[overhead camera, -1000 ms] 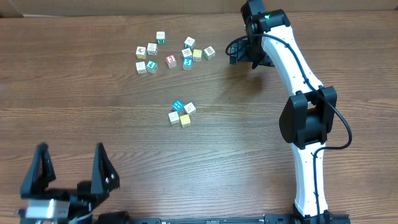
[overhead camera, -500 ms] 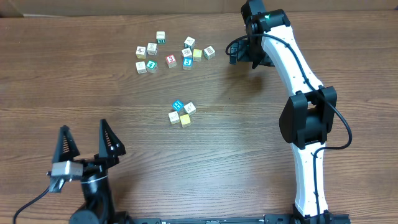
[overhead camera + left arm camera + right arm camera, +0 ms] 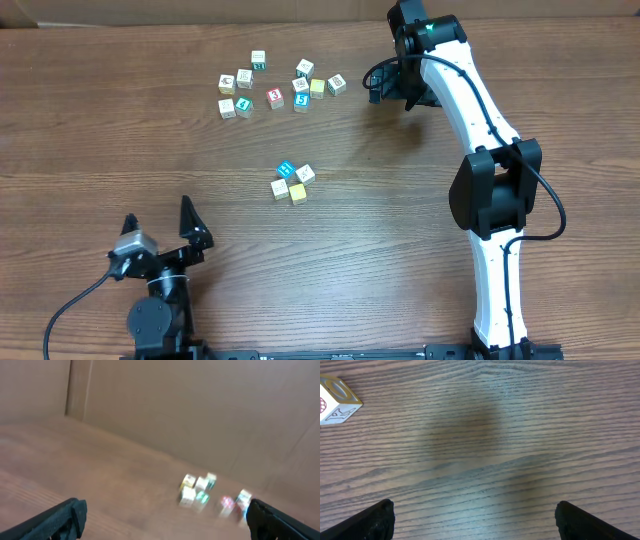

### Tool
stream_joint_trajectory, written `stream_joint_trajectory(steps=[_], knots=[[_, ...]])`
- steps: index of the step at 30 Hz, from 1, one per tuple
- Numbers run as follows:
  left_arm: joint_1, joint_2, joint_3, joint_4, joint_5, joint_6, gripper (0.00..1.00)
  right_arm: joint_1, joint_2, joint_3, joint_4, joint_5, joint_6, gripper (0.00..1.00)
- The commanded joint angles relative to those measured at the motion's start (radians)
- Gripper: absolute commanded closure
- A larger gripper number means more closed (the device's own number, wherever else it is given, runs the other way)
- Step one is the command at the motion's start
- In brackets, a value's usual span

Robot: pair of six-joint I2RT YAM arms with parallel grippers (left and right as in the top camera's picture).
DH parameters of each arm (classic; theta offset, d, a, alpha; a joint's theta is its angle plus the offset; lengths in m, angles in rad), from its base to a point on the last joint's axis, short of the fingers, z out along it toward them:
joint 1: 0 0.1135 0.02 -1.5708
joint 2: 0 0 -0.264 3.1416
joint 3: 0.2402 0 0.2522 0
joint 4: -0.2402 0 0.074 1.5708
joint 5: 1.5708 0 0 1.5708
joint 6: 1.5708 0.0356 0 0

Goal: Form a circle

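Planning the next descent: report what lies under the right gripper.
Under the open right gripper, the wrist view shows only bare wooden table. One whitish lettered cube sits off to one side. From overhead, the gripper itself covers that spot.

Where everything sits on the bench [image 3: 400, 250]
The circle [image 3: 292, 182] is mid-bench, with the loose scatter [image 3: 280, 85] well behind it. The right claw [image 3: 383, 85] is just right of that scatter, and the left claw [image 3: 160, 228] is front-left.

Tight group [image 3: 286, 170]: four cubes. Loose scatter [image 3: 275, 97]: eleven cubes. Arms [image 3: 470, 100]: two.
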Motion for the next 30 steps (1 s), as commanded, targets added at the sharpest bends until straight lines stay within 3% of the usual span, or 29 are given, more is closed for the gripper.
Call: stream_joint_trajectory(steps=[1, 30], knots=[[-0.013, -0.011, -0.004, -0.048, 0.023, 0.137, 0.0, -0.004, -0.04, 0.014, 0.003, 0.007, 0.001, 0.0], [-0.013, -0.011, -0.004, -0.045, 0.028, 0.15, 0.0, -0.004, -0.04, 0.014, 0.003, 0.007, 0.001, 0.0]])
